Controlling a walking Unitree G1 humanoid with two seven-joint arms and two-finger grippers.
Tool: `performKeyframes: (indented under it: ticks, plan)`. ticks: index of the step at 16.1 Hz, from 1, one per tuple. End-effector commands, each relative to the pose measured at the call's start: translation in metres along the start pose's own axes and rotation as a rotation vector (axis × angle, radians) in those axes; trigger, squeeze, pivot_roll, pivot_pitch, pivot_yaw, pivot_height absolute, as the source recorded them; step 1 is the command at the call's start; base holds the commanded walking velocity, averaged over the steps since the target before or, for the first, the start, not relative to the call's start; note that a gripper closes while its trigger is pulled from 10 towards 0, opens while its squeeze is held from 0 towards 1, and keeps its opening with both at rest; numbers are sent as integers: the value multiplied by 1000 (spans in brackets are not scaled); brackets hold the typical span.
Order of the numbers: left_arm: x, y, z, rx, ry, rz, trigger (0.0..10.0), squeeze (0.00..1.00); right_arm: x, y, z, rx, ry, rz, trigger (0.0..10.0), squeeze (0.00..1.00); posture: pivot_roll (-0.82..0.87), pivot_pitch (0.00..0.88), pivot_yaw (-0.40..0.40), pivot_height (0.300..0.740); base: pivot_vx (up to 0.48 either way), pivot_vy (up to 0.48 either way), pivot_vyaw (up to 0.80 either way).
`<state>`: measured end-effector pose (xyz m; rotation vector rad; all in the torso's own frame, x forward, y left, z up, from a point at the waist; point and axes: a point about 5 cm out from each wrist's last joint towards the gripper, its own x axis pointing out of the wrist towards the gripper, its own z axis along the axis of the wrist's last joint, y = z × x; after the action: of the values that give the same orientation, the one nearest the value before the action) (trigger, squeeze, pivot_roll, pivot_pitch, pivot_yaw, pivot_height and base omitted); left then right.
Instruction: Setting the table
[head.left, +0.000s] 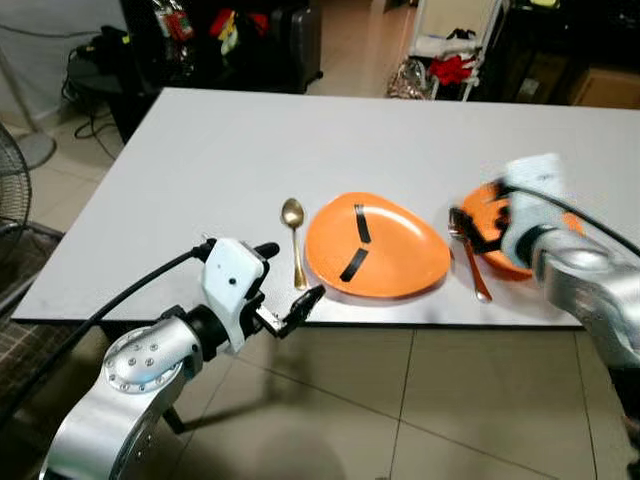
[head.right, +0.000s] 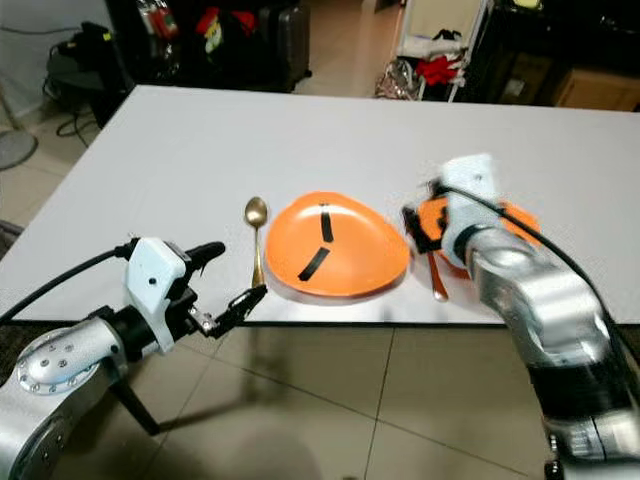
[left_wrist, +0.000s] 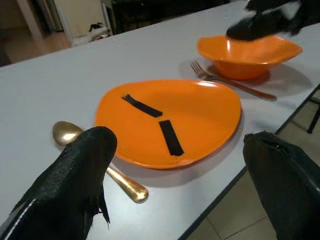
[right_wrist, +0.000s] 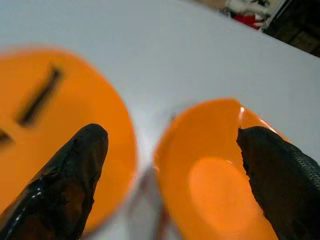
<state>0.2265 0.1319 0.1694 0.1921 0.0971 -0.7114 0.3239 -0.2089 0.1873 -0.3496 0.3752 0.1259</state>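
Note:
An orange plate (head.left: 375, 245) with two black tape strips lies near the white table's (head.left: 250, 150) front edge. A gold spoon (head.left: 294, 240) lies to its left and a copper fork (head.left: 472, 262) to its right. Right of the fork sits an orange bowl (head.left: 490, 235), partly hidden by my right gripper (right_wrist: 172, 134), which hovers open just over the bowl (right_wrist: 220, 175). My left gripper (head.left: 290, 272) is open at the table's front edge, close to the spoon's handle (left_wrist: 125, 182) and pointing toward the plate (left_wrist: 170, 120), holding nothing.
A fan (head.left: 10, 190) stands on the tiled floor to the left. Behind the table's far edge are a black suitcase (head.left: 300, 40), cables and red items (head.left: 455, 68). The table's far half is bare.

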Motion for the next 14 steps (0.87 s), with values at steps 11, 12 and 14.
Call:
performKeyframes:
  ticks: [11,12,14]
  plan:
    - [-5,0,2,18,13,-2,10000,0,11,-21,-30,-379,213,102,7255,0,-22,42,-39,740,0,0,0]
    - [-4,0,3,19,12,-6,10000,0,12,-23,-33,-386,225,93,3255,0,-24,46,-33,740,0,0,0]
    - [-4,-1,4,19,12,-11,10000,0,13,-25,-35,-394,229,86,1059,0,-24,46,-33,740,0,0,0]
